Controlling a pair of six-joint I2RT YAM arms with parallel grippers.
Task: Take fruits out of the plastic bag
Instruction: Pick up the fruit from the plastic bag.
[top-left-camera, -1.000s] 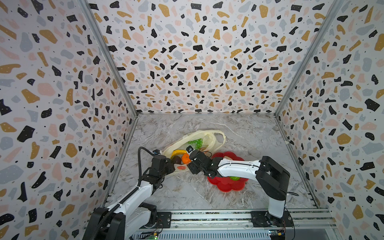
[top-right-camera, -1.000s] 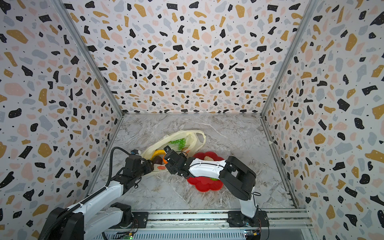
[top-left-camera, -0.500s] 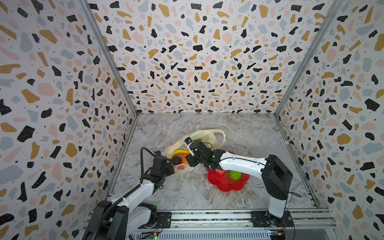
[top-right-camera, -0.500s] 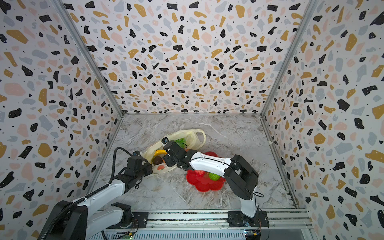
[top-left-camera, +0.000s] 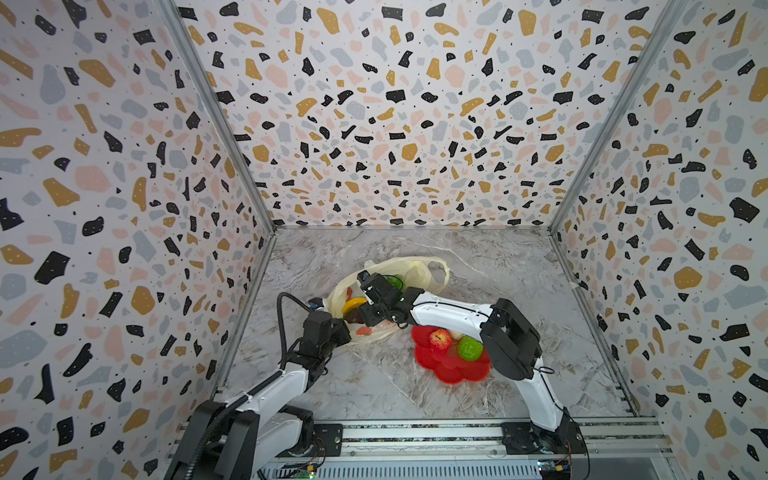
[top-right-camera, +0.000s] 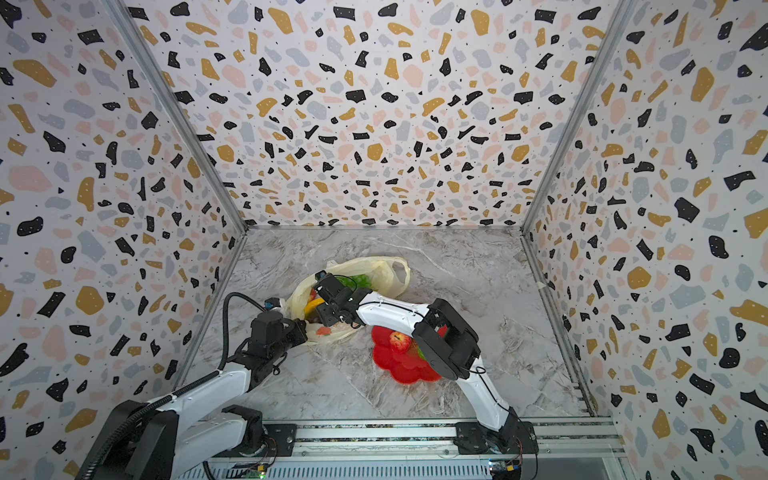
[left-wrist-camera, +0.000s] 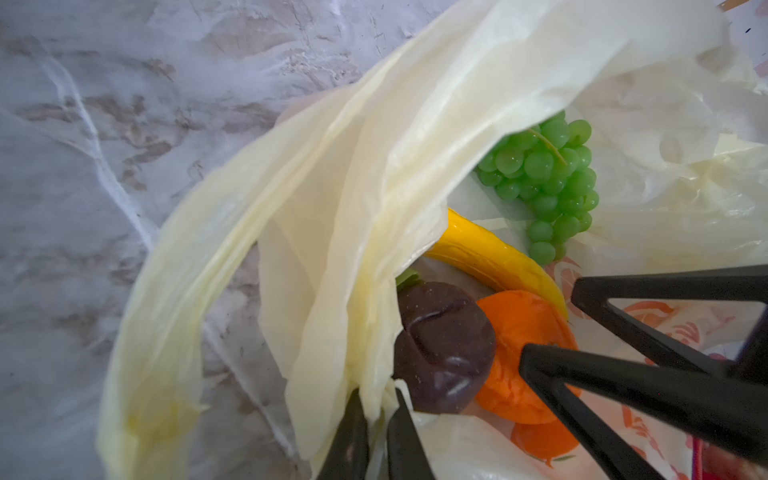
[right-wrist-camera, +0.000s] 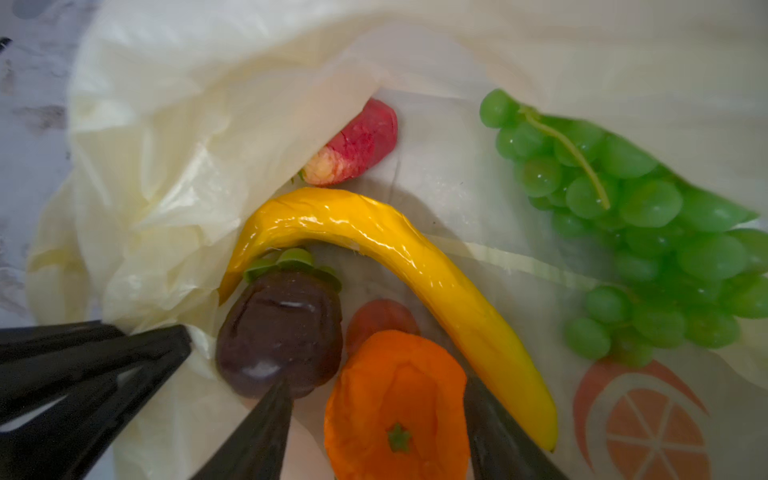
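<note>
The pale yellow plastic bag (top-left-camera: 419, 270) (top-right-camera: 374, 268) lies open left of centre on the marble floor. My left gripper (left-wrist-camera: 376, 409) is shut on the bag's (left-wrist-camera: 374, 166) rim, with film pinched between its tips. Inside the bag lie green grapes (right-wrist-camera: 623, 228), a yellow banana (right-wrist-camera: 395, 249), a dark purple fruit (right-wrist-camera: 278, 332), an orange (right-wrist-camera: 395, 399) and a red-and-cream piece (right-wrist-camera: 357, 141). My right gripper (right-wrist-camera: 377, 384) is inside the bag mouth, open, with a finger on each side of the orange. One finger touches it and the other stands slightly off.
A red flower-shaped plate (top-left-camera: 453, 372) (top-right-camera: 399, 370) sits right of the bag, holding a red apple (top-left-camera: 439, 340) and a green fruit (top-left-camera: 469, 348). My right arm's elbow hangs over the plate's right side. Terrazzo-patterned walls enclose three sides.
The left gripper has closed on the bag's rim. The right gripper has pushed deeper into the bag mouth and narrowed slightly, and its forearm has uncovered the plate's fruits.
</note>
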